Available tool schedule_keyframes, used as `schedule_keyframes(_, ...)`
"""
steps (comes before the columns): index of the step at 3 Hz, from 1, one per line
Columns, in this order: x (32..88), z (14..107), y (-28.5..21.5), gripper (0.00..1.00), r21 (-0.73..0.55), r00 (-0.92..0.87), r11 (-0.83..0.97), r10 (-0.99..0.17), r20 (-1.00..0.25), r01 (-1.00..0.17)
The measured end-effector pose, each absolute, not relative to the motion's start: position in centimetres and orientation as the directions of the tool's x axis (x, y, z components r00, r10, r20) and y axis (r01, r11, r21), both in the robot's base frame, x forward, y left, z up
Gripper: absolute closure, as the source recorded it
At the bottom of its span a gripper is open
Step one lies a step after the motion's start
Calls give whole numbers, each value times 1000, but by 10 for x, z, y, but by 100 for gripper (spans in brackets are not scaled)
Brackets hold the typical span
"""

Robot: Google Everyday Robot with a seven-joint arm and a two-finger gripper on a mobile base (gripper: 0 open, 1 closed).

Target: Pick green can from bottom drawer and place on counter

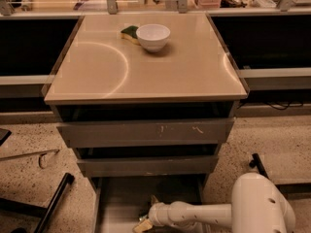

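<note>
The bottom drawer is pulled open at the foot of the grey cabinet, and its flat grey floor shows. My gripper reaches into it from the right, low over the floor near the lower edge of the camera view, on the end of my white arm. The green can is not clearly visible; a small dark shape sits right at the gripper, and I cannot tell what it is. The glossy beige counter tops the cabinet, with a curved reflection mark on its left side.
A white bowl and a green-yellow sponge sit at the back of the counter. Two scuffed grey drawers stand slightly open above the bottom one. My bulky white elbow is at the lower right. Black chair legs lie on the speckled floor at the left.
</note>
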State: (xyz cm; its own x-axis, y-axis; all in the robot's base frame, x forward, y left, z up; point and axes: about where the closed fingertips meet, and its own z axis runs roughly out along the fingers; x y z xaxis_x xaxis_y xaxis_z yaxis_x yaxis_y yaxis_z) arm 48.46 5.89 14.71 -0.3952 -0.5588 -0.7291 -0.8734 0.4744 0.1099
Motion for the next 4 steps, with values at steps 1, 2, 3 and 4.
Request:
schedule_keyframes(1, 484, 137, 59, 0, 132, -408, 480, -533, -741, -867)
schedule_keyframes(2, 481, 127, 49, 0, 169, -441, 508, -480, -759, -844)
schedule_keyframes(3, 479, 128, 45, 18, 180, -444, 509, -463, -767, -842)
schedule_keyframes(4, 479, 128, 46, 42, 180, -444, 509, -463, -767, -842)
